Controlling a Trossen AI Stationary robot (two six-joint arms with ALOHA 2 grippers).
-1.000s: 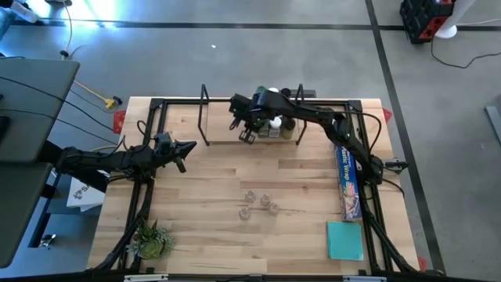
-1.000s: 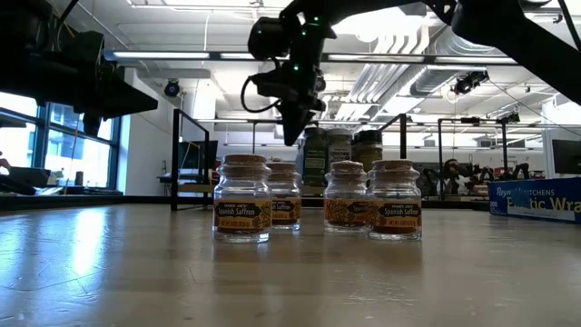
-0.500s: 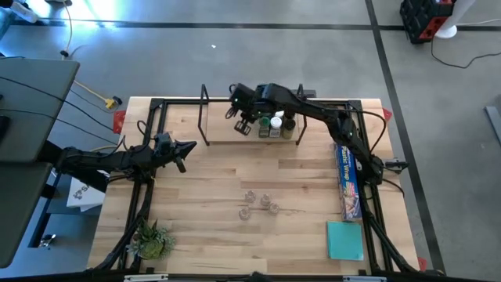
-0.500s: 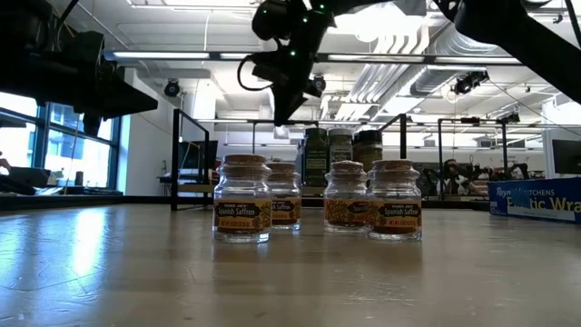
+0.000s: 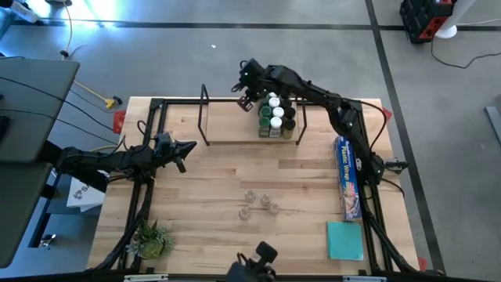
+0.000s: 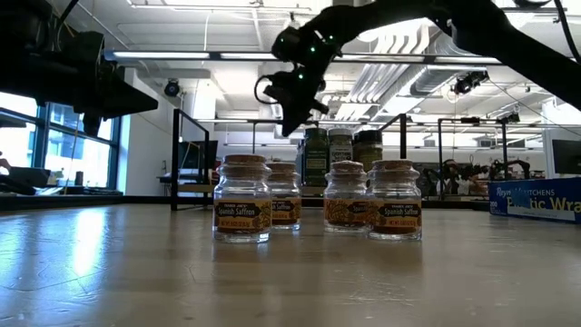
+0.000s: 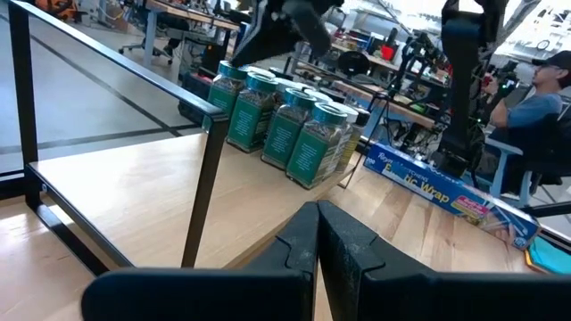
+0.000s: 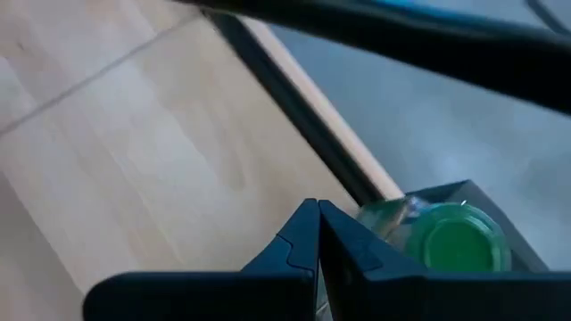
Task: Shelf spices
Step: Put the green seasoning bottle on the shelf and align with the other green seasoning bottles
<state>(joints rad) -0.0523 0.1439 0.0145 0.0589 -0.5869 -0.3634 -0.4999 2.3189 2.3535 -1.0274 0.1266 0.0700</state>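
A: Readable on the front jars [image 6: 242, 211]?
B: "Spanish Saffron", on the brown labels of all four; smaller line above it too small to read.
A: Long blue box [image 7: 444, 193]?
B: "Wrap" clear on its side in left wrist view; "KITCHENS" partly legible in low view.
A: Green-lidded jars on the shelf [image 7: 308, 147]?
B: Labels present, text not legible.

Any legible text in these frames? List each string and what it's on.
"TRADER JOE'S Spanish Saffron": labels of the four cork-topped jars at mid-table, low view.
"Plastic Wrap": long blue box by the table's right edge; also readable in the left wrist view.
"...KITCHENS", partly cut off: same box, low view.
Labels on the green-lidded jars on the shelf: too blurred to read.
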